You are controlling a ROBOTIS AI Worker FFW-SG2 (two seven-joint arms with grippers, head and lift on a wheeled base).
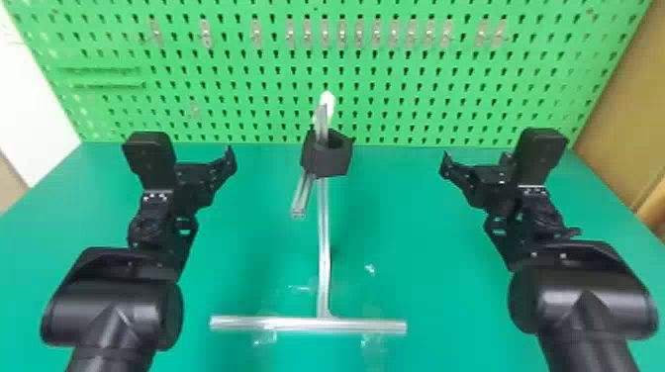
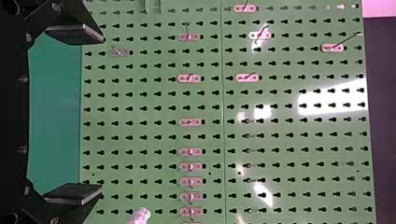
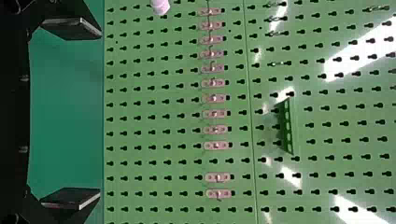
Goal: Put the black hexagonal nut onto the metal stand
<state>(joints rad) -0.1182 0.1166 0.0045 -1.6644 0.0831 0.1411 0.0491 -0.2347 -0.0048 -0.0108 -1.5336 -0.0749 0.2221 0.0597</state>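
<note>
The fingers (image 2: pixel 77 193) of the left gripper (image 1: pixel 200 165) are standing wide apart, with nothing sitting between them, and the gripper is hovering over the left part of the green desk (image 1: pixel 99 208). The fingers (image 3: pixel 72 198) of the right gripper (image 1: pixel 477 163) are likewise standing well apart and holding nothing, over the desk's right part.

Between the two grippers, touching neither, the black hexagonal nut (image 1: pixel 326 165) is sitting around the upper part of the metal stand (image 1: pixel 323 237), with the stand's bar running up through its opening. Above the nut, the bar is ending beside a white tip (image 1: pixel 326 101). A short metal piece (image 1: pixel 301 198) is sticking out below the nut, slanting toward the robot and to the left. Nearer the robot, the stand's crossbar (image 1: pixel 307 324) is lying from side to side on the desk, and pieces of clear tape (image 1: pixel 265 337) are showing beside it.

Beyond the desk, a green pegboard (image 1: pixel 247 104) is rising across the back, carrying a row of small hooks (image 1: pixel 324 33). In the right wrist view, a small green bracket (image 3: pixel 287 126) is jutting out from the board.
</note>
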